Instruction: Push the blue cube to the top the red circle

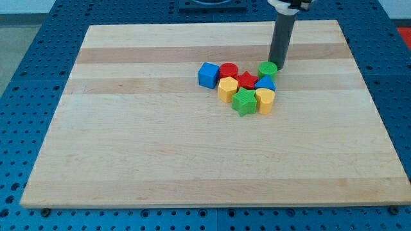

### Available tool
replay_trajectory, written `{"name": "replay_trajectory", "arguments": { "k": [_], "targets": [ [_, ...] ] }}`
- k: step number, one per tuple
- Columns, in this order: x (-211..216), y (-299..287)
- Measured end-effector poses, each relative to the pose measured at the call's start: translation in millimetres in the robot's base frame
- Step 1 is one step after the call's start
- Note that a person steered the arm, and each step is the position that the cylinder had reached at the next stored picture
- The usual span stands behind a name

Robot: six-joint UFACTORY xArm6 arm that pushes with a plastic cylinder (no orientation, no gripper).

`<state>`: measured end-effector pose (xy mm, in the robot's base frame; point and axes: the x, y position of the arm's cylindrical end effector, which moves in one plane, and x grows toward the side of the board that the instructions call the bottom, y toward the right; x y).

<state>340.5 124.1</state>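
The blue cube (207, 74) sits at the left end of a tight cluster of blocks, touching the left side of the red circle (228, 70). My tip (277, 65) stands at the cluster's upper right, touching the right side of the green circle (267, 68). The tip is well to the right of the blue cube and the red circle.
The cluster also holds a red star (248, 80), a blue block (265, 83), a yellow block (227, 89), a green star (244, 101) and a yellow heart-like block (264, 100). All lie on the wooden board (160, 141).
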Motion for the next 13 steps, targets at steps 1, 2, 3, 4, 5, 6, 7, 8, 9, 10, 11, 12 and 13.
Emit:
{"name": "replay_trajectory", "arguments": {
  "k": [1, 2, 3, 4, 5, 6, 7, 8, 9, 10, 11, 12, 13],
  "targets": [
    [0.1, -2.7],
    [-1.6, -2.7],
    [-19.6, -3.9],
    [-33.7, -28.2],
    [-36.3, -77.4],
    [-38.0, -127.7],
    [-38.0, -174.7],
    [-24.9, -204.4],
    [5.1, -212.4],
    [39.0, -212.4],
    [73.6, -201.8],
    [82.3, -180.3],
    [82.1, -173.0]
  ]
}}
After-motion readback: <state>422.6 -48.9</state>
